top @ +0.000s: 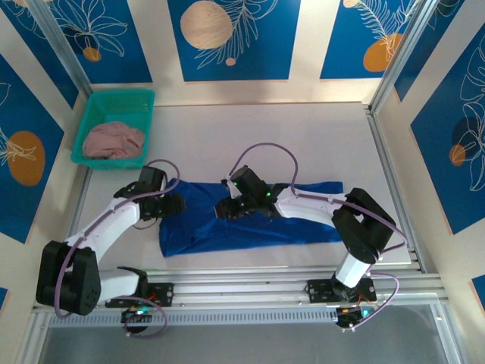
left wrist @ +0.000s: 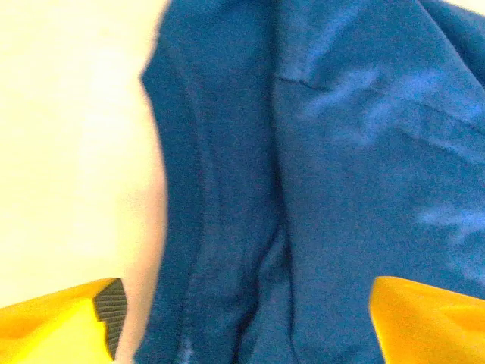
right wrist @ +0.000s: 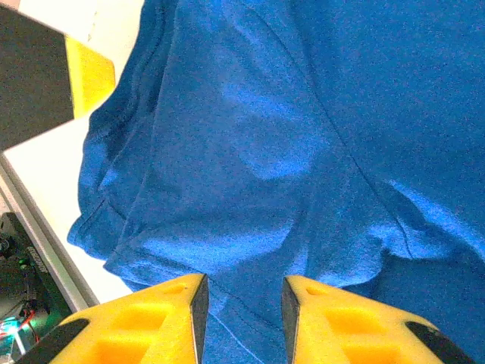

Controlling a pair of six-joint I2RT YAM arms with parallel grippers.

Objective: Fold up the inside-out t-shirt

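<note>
- On the white table (top: pixel 303 136) we see the inside-out t-shirt (top: pixel 227 235). It is royal blue and lies spread out in a long strip.
- Past the t-shirt's far left corner sits a green basket (top: pixel 121 94). It is well apart from the t-shirt and has a pink garment (top: pixel 114 140) bunched up inside.
- We see the left gripper (top: pixel 170 205) at the t-shirt's left end, right above the cloth.
- From the left wrist, the left gripper (left wrist: pixel 242 307) is spread wide. Its yellow fingers (left wrist: pixel 61 326) stand far apart. One is over the bare table beside the t-shirt's edge, and the other is over the blue cloth. They pinch nothing.
- We also see pale marks (left wrist: pixel 356 98) on the t-shirt in that view.
- The right gripper (top: pixel 227 208) is over the middle of the t-shirt, near its far edge.
- From the right wrist, the right gripper (right wrist: pixel 241 292) has its yellow fingers (right wrist: pixel 151 318) only a little apart. Blue cloth shows in the thin gap. We cannot tell if they nip the t-shirt or just hang over it.
</note>
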